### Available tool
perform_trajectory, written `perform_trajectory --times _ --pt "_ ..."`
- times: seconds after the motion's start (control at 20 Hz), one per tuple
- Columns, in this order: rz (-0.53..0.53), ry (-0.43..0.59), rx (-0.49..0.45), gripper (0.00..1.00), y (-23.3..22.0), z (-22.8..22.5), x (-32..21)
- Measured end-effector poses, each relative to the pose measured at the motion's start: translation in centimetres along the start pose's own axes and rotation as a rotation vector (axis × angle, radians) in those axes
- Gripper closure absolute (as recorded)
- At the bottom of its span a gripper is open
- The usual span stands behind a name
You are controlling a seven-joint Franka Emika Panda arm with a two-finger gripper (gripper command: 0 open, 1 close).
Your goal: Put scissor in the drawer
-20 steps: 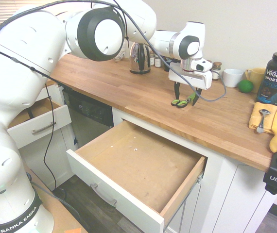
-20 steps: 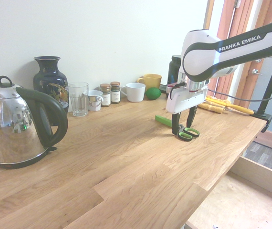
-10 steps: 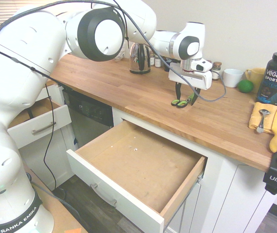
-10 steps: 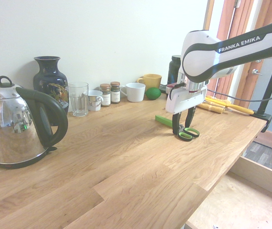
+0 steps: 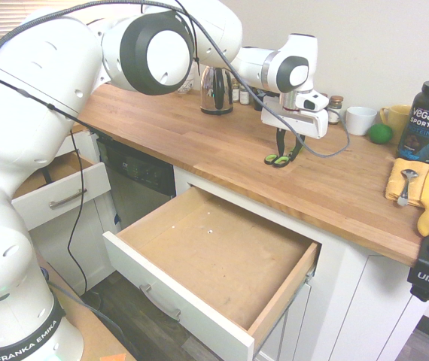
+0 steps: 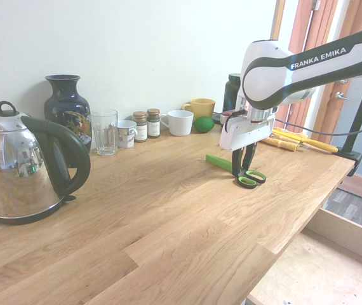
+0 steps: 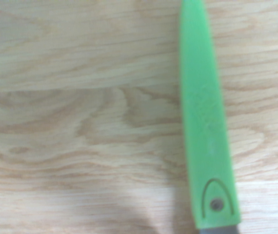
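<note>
The white arm's two-finger tool (image 6: 243, 170) points straight down with its dark fingers drawn in close around the small green-and-black scissor (image 6: 239, 170), just behind the loop handles; a firm grip I cannot confirm. The scissor lies flat on the pale wood desk (image 6: 168, 216), its green blade sheath running back toward the wall, and the wide white-fronted drawer (image 5: 222, 259) stands open below the desk's front edge

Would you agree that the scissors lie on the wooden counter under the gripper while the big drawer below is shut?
Not quite: the drawer is pulled wide open, its bare wood bottom showing, as the first exterior view makes plain. The rest holds: the scissors lie on the counter under the gripper.
</note>
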State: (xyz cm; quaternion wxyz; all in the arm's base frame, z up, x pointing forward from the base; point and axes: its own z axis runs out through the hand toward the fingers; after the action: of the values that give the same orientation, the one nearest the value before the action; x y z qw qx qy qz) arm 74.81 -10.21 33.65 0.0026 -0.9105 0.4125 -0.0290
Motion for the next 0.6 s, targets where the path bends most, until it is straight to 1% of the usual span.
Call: perform_trajectory --times 0.6 --pt "-0.007 -0.001 0.004 1.0 -0.5 -0.63 -0.49"
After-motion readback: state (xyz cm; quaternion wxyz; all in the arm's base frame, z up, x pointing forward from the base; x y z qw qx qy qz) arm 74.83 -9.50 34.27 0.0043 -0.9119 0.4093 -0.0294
